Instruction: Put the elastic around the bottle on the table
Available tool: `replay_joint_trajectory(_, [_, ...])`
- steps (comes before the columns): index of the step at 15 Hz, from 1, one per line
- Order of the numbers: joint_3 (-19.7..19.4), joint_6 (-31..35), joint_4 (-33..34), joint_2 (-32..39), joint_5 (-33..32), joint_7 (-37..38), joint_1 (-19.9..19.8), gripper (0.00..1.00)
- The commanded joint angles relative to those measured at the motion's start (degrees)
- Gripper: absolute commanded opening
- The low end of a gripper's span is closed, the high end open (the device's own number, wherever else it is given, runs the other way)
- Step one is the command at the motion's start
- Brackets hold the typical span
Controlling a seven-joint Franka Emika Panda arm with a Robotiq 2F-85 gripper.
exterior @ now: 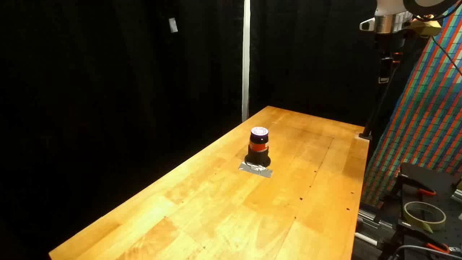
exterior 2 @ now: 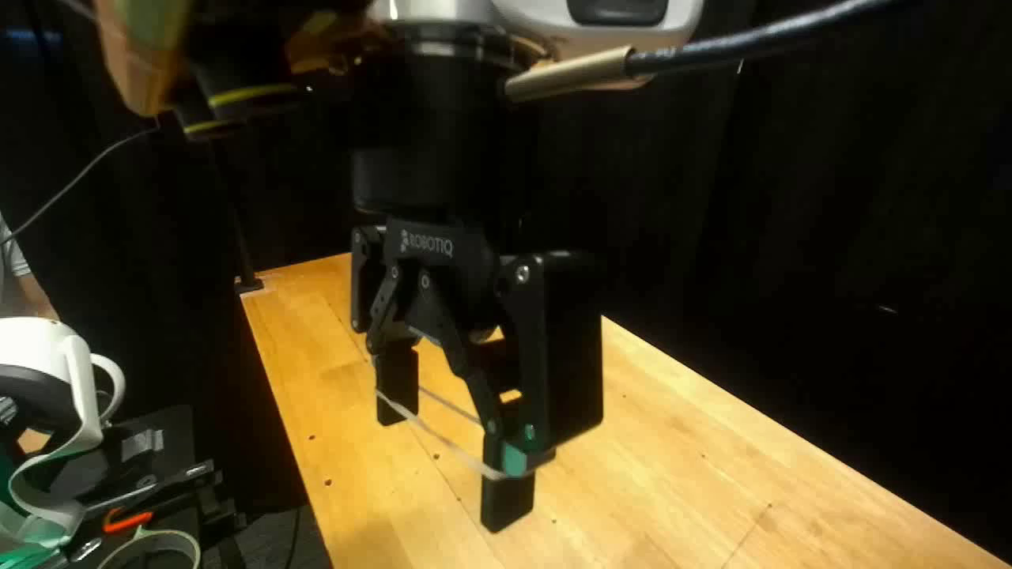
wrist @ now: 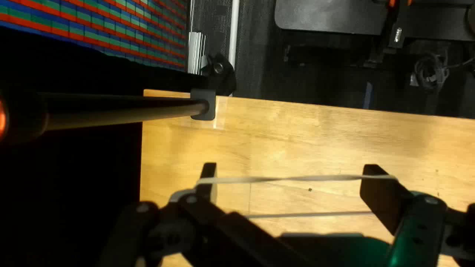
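The bottle (exterior: 259, 146) is small and dark with a pale-topped lid and an orange-red band. It stands upright in a black base on the wooden table (exterior: 216, 202), with silver tape at its foot. It does not show in the wrist view or beside my gripper (exterior 2: 452, 449) in an exterior view. My gripper is open high above the table, apart from the bottle; it shows dark at the upper right in an exterior view (exterior: 385, 74). The pale elastic (wrist: 315, 178) is stretched around both fingers, with two strands spanning the gap; it also shows in an exterior view (exterior 2: 443, 440).
A black pole (wrist: 122, 111) is clamped at the table's corner, close to the arm. Black curtains hang along the far sides. A side shelf with a tape roll (exterior: 425, 216) and clamps stands beside the table. A white headset (exterior 2: 39, 348) lies there.
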Motion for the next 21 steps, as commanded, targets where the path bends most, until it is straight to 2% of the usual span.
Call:
replay_joint_trajectory(1, [-0.49,-0.16,0.19,-0.02,-0.15,0.14,0.56,1.0])
replay_joint_trajectory(6, [-0.49,-0.16,0.41,-0.11,-0.15,0.14,0.56,1.0])
replay_joint_trajectory(11, [2.99,2.69,5.59,6.16,9.88,2.41,7.06,1.0])
replay_joint_trajectory(16, [9.0,11.38,13.79,18.36,15.06,11.93,11.75,1.0])
replay_joint_trajectory(21, [11.22,23.19,21.35,29.88,15.01,16.92,13.47,1.0])
